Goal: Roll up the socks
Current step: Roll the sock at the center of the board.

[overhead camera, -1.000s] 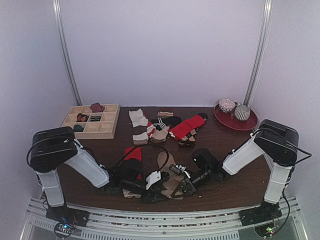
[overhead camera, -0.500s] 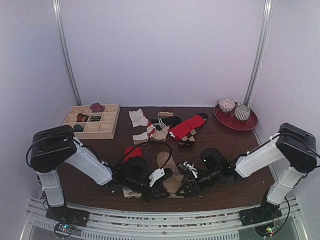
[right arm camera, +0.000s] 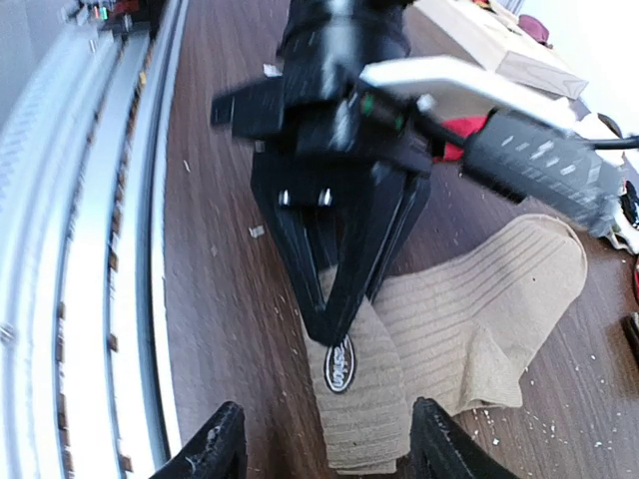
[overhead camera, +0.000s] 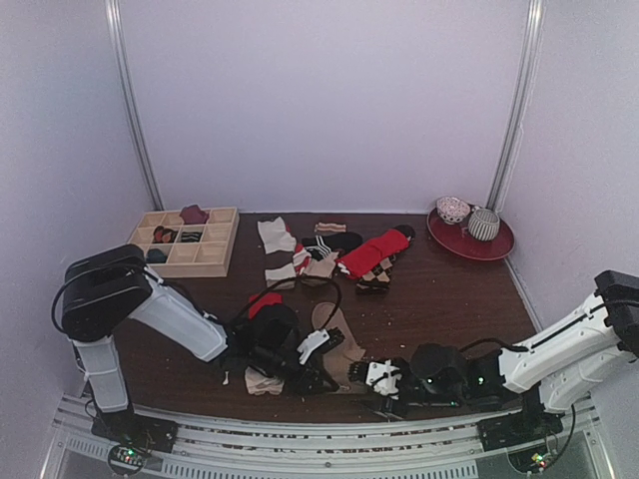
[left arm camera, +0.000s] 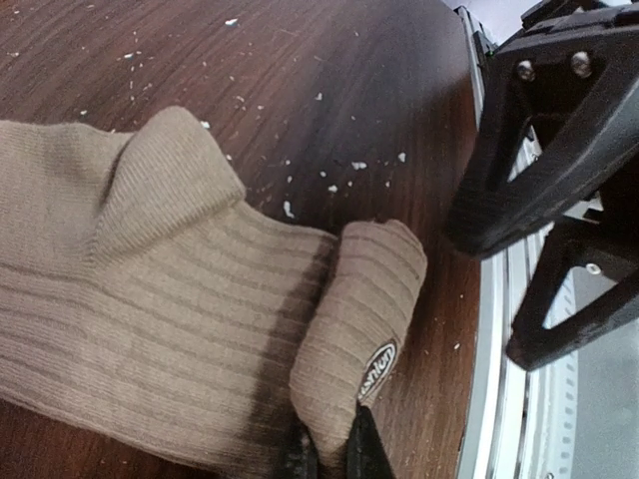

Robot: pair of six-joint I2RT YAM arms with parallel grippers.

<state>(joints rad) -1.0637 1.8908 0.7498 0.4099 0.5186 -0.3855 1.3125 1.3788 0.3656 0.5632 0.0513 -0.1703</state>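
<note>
Now, left pincer (left arm camera: pixel 329 454): pinched tight on tan sock (left arm camera: pixel 150 299), at its folded tip.
Right pincer (right arm camera: pixel 324 449): jaws apart, holding nothing, near that tip.

A small dark oval label (left arm camera: pixel 377 371) sits on the folded end of the tan sock (left arm camera: pixel 150 289). Its pale lettering seems to read "fashion" (the first letter is unclear).
</note>
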